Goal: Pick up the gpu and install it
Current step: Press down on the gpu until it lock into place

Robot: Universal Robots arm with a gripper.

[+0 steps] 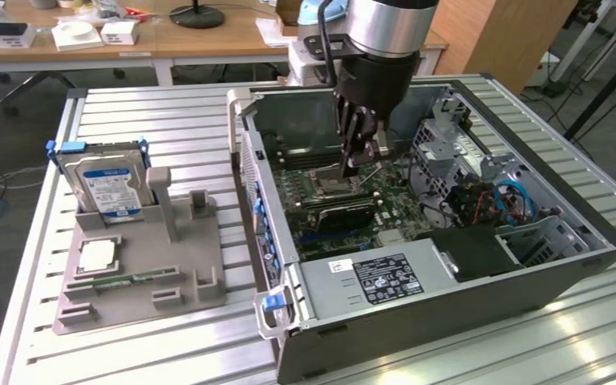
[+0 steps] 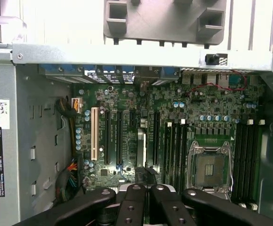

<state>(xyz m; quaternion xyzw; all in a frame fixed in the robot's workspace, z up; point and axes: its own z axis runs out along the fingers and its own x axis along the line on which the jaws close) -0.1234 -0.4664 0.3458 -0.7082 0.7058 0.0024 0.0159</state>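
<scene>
The gpu (image 2: 141, 146) shows edge-on in the wrist view as a thin grey strip. It stands upright among the black expansion slots of the motherboard (image 2: 174, 117). My gripper (image 1: 356, 159) hangs inside the open computer case (image 1: 565, 261), low over the board. Its dark fingers (image 2: 132, 202) are pressed together, so the gripper (image 2: 145, 189) is shut directly above the near end of the card. The fingertips do not pinch the card's top edge; they only hang over it.
A grey parts holder (image 1: 180, 297) on the slatted table, on the exterior view's left, carries a hard drive (image 1: 105, 184), a processor chip (image 1: 96, 255) and a green memory stick (image 1: 126, 281). Case walls, the power supply (image 1: 383, 277) and cables (image 1: 506, 200) crowd the gripper.
</scene>
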